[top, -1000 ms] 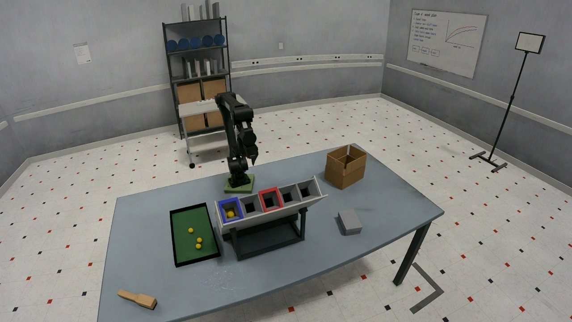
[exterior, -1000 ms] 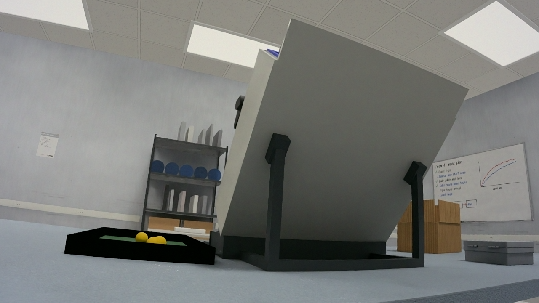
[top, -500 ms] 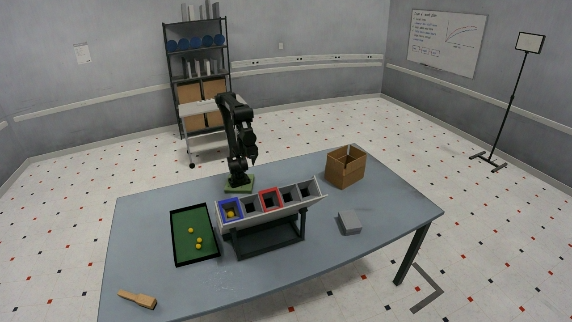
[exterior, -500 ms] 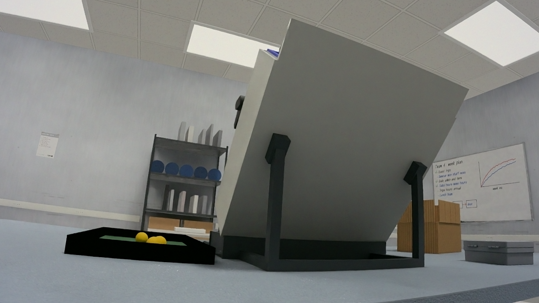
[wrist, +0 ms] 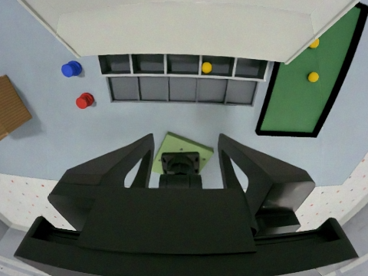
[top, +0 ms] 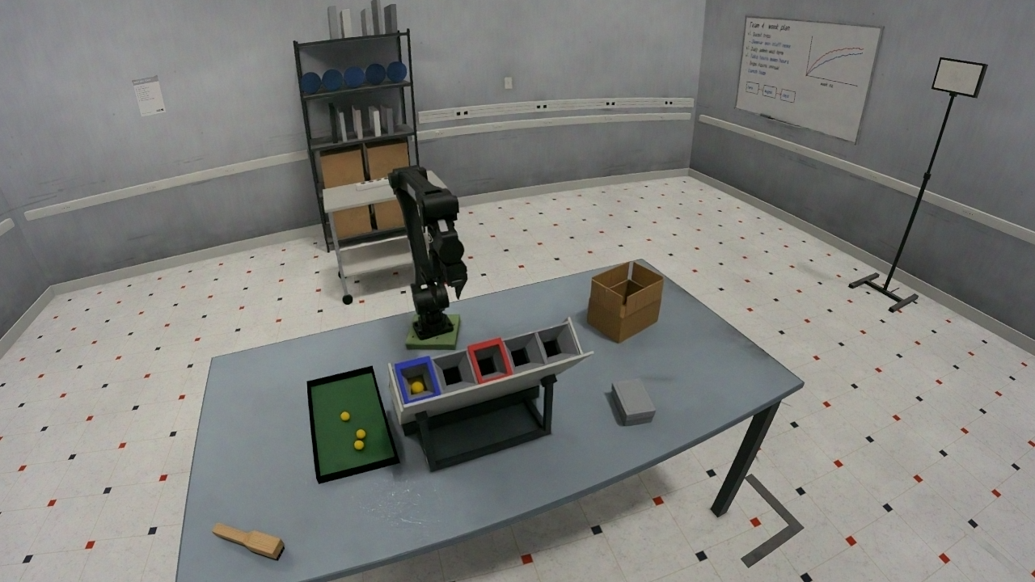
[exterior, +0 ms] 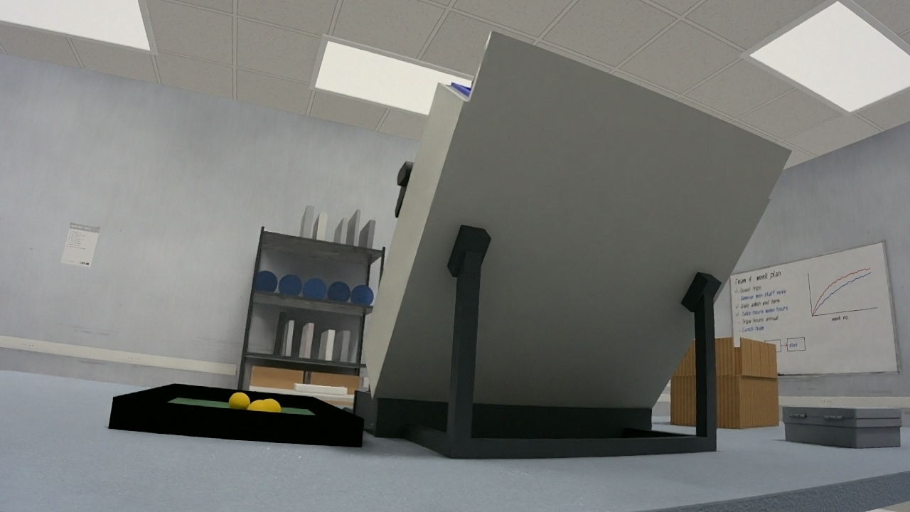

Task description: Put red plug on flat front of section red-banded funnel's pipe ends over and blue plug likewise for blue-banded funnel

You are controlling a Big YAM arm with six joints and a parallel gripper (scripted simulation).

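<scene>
My gripper (wrist: 185,139) is open and empty, held high above the arm's base behind the funnel rack; it also shows in the top view (top: 458,285). A yellow marble (top: 416,387) sits in the blue-banded funnel (top: 417,378). The red-banded funnel (top: 489,360) is empty. In the wrist view a row of five sections (wrist: 182,65) with flat front parts (wrist: 182,89) lies under the cover. A marble (wrist: 206,67) rests in the fourth section from the left. The blue plug (wrist: 71,69) and the red plug (wrist: 84,100) stand on the table left of the sections.
A green tray (top: 350,422) with three marbles lies beside the rack. A cardboard box (top: 624,300), a grey case (top: 632,402) and a wooden brush (top: 248,540) are on the table. The arm's base stands on a green pad (top: 433,332).
</scene>
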